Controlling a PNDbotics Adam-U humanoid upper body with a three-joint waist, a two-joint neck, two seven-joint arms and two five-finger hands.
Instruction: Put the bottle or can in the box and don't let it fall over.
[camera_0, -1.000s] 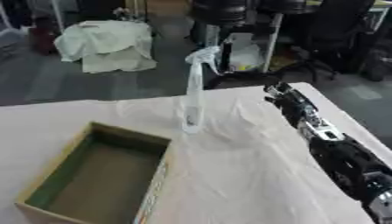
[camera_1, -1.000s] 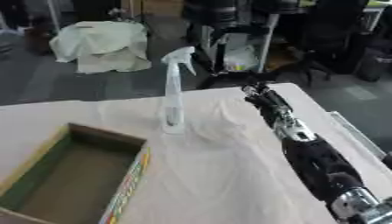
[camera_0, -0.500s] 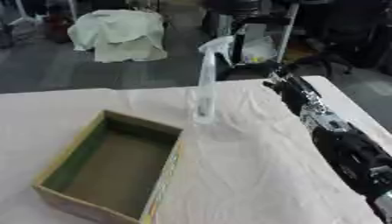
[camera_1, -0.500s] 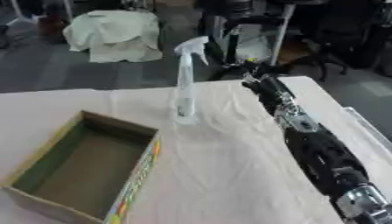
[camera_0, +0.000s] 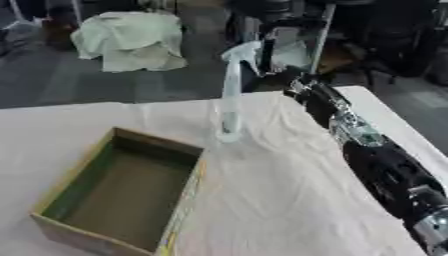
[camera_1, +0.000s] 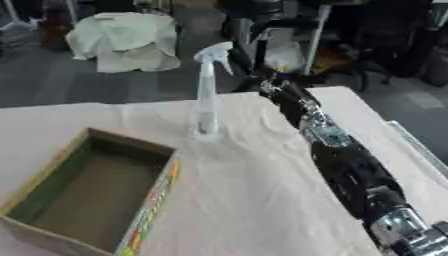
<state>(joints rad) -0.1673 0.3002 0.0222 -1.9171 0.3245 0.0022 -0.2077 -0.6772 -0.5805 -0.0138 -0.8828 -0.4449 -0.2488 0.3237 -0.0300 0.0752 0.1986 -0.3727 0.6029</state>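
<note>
Cloth (camera_0: 280, 190) wrinkled over table — spray bottle (camera_0: 231, 95) upright, right hand (camera_1: 267, 86) blurred — its grip unclear.

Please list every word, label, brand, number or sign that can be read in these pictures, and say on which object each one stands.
None can be read.
Box: coloured print runs along its outer side wall, too blurred to read.
Spray bottle: clear, no legible label.
Right hand: no markings readable.

clear spray bottle (camera_0: 230, 100) (white trigger), tan box (camera_0: 122, 192), cream cloth (camera_0: 289, 190)
</note>
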